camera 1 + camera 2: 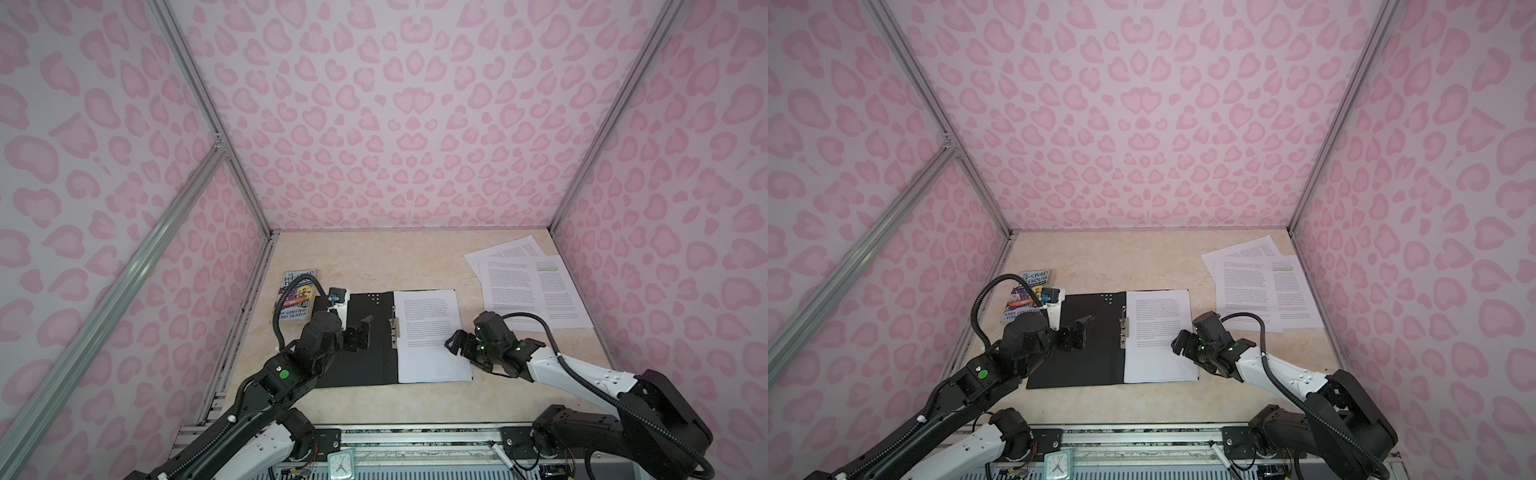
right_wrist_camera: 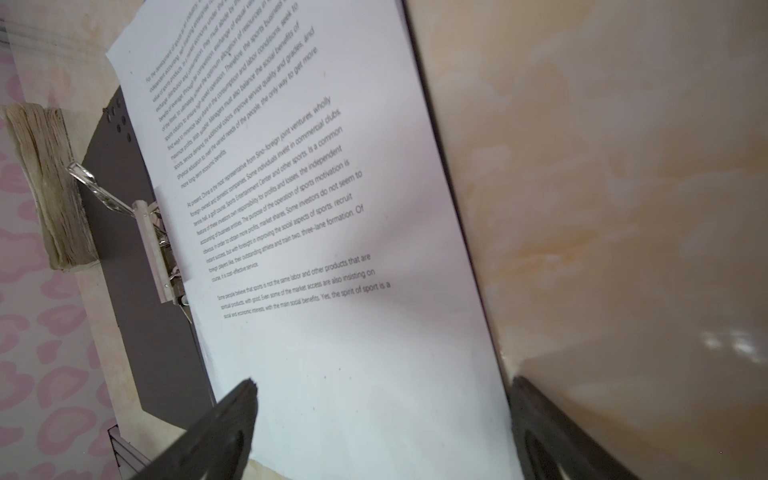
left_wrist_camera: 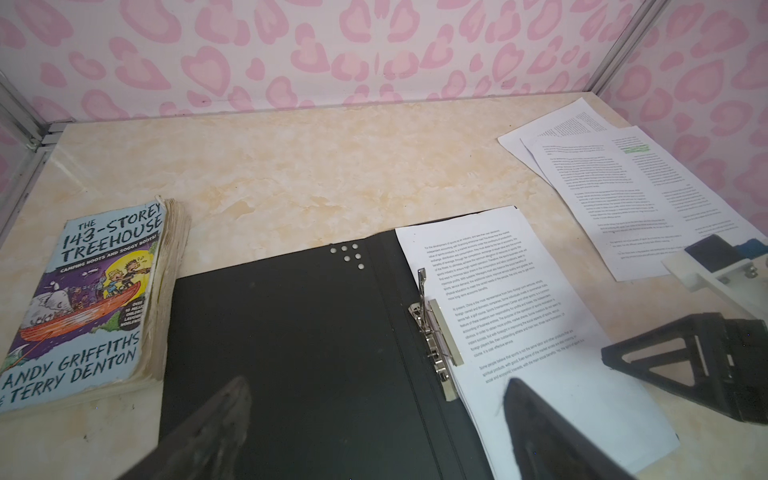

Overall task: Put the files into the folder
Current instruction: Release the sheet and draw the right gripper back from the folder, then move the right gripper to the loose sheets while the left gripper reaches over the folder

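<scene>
The black folder lies open and flat in the middle of the table, its metal clip at the spine. White printed files cover its right half. More files, one with a green line, lie loose at the back right. My left gripper is open over the bare left half. My right gripper is open at the right edge of the sheets in the folder, holding nothing.
A colourful paperback book lies against the folder's far left corner. Pink patterned walls close in three sides. A small clock stands on the front rail between the arm bases.
</scene>
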Robot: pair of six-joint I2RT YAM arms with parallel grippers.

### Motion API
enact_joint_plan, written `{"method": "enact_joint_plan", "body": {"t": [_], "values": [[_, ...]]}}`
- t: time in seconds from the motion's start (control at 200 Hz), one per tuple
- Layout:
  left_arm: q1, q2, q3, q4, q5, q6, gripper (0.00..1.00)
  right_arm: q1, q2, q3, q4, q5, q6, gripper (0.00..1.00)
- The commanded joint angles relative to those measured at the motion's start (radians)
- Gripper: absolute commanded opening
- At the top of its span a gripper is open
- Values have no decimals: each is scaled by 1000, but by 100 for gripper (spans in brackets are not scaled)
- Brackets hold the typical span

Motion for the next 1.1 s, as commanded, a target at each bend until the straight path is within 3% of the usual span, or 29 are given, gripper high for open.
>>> {"method": "enact_joint_plan", "body": {"t": [0.0,0.12,0.255,0.41,0.54,0.625,0.845,1.095], "values": [[2,0,16,8,-2,2,96,0,4,16,-67,19,-14,95],[1,3,17,6,2,2,96,-41,-16,49,-151,55,-61,97],[2,21,34,-10,31,-1,96,-181,-80,76,-216,83,-134,98],[2,81,83,-48,112,-26,97,-449,-97,119,-211,26,-294,98],[2,181,125,-59,258,-92,97,-672,16,213,-203,-52,-387,98],[2,271,167,-67,354,-121,97,-763,115,278,-183,-100,-425,98],[-4,528,256,5,626,-235,99,-854,312,378,-72,-107,-423,92],[-87,773,435,14,676,-244,94,-837,494,441,-25,-171,-430,88]]}}
